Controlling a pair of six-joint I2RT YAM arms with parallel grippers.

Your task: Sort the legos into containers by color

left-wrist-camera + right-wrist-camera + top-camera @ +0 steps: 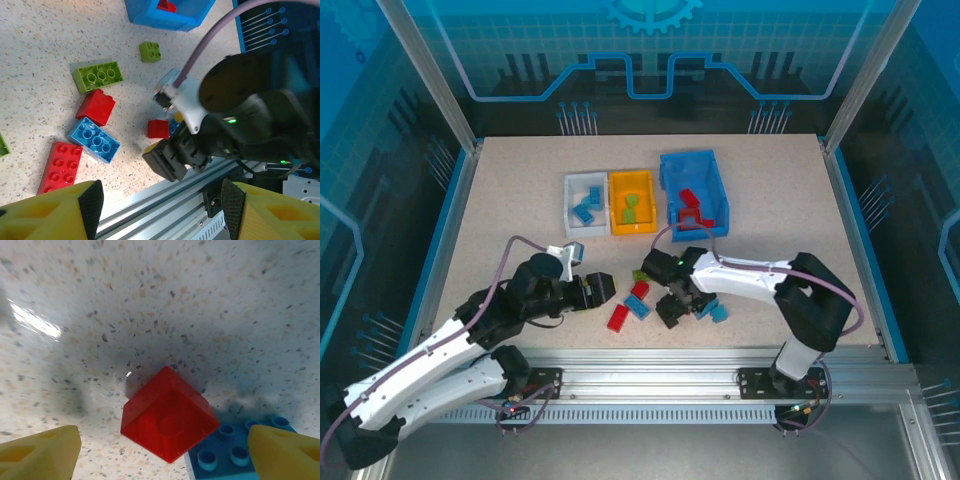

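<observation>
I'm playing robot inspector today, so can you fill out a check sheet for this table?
Surface: speckled beige tabletop, no spills seen.
Job's things: small white-grey plastic bin holds blue bricks; yellow-orange plastic bin holds green bricks; large blue plastic bin holds red bricks; loose plastic bricks, red, blue and green, lie near the grippers.
Clutter: nothing seen.
Grippers: left gripper open, empty; right gripper open, straddling a small red brick.
Cables: purple-grey cables loop off both arms.
Surroundings: metal frame posts, blue-tinted panels.
</observation>
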